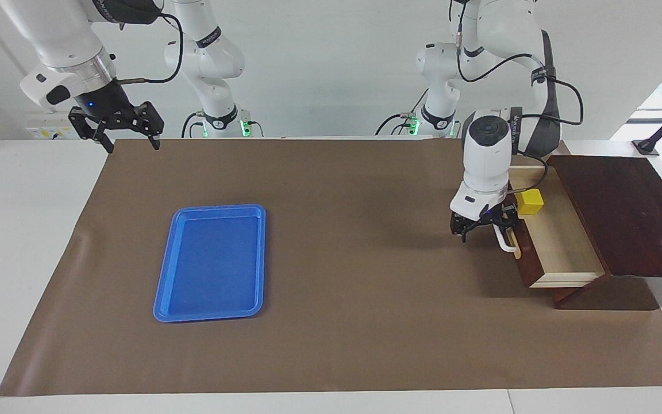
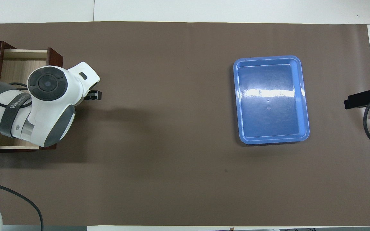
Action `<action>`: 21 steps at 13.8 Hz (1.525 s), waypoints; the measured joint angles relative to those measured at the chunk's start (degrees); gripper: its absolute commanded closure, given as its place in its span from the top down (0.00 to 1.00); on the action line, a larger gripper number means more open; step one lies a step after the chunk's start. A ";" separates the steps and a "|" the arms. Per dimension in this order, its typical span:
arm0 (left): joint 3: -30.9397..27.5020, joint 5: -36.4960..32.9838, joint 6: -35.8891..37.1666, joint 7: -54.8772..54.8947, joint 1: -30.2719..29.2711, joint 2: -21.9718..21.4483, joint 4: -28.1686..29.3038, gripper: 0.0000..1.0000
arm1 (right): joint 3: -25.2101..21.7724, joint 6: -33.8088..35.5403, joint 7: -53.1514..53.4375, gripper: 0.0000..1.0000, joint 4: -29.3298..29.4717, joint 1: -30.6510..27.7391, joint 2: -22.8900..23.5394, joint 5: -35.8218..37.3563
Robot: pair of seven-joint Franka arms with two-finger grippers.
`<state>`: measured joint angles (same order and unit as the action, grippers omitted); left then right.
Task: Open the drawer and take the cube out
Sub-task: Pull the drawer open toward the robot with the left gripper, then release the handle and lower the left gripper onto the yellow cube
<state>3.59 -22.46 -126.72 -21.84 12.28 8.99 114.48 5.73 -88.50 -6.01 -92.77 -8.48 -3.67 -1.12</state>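
Observation:
The dark brown drawer [image 1: 561, 247] stands pulled out of the sloped wooden box [image 1: 624, 213], its pale interior showing. The yellow cube [image 1: 530, 202] sits inside it, at the end nearer to the robots. My left gripper [image 1: 485, 229] hangs low in front of the drawer at its white bar handle [image 1: 505, 240], fingers spread, one of them clear of the handle. In the overhead view the left arm covers most of the drawer [image 2: 24, 64] and hides the cube. My right gripper [image 1: 117, 129] waits open and empty in the air at the right arm's end of the table.
A blue plastic tray [image 1: 213, 261] lies empty on the brown mat toward the right arm's end; it also shows in the overhead view [image 2: 270, 99]. The mat between the tray and the drawer is bare.

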 measured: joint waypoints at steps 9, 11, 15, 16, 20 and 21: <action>-0.07 7.31 13.40 -1.04 0.90 0.01 -10.49 1.00 | 0.20 0.00 0.15 1.00 -0.34 0.01 -0.06 0.00; -0.73 10.93 18.04 -2.93 0.12 -0.10 -15.91 1.00 | 0.23 0.00 0.15 1.00 -0.35 0.01 -0.07 0.00; -1.40 20.64 21.93 -10.33 -10.16 -1.40 -20.98 1.00 | 0.23 0.00 0.15 1.00 -0.35 0.01 -0.07 0.00; -1.50 21.68 22.06 -13.59 -12.86 -1.84 -20.97 1.00 | 0.23 0.00 0.15 1.00 -0.35 0.01 -0.07 0.00; -1.61 22.27 21.60 -35.85 -16.79 -2.86 -18.18 1.00 | 0.23 0.00 0.16 1.00 -0.35 0.01 -0.07 0.00; -1.58 22.27 20.28 -41.74 -17.15 -3.60 -15.87 1.00 | 0.23 0.00 0.16 1.00 -0.35 0.01 -0.07 0.00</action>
<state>2.01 -0.20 -106.44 -63.57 -4.87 5.39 98.61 5.96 -88.50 -5.85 -93.12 -8.47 -3.74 -1.12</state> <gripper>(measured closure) 0.000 0.000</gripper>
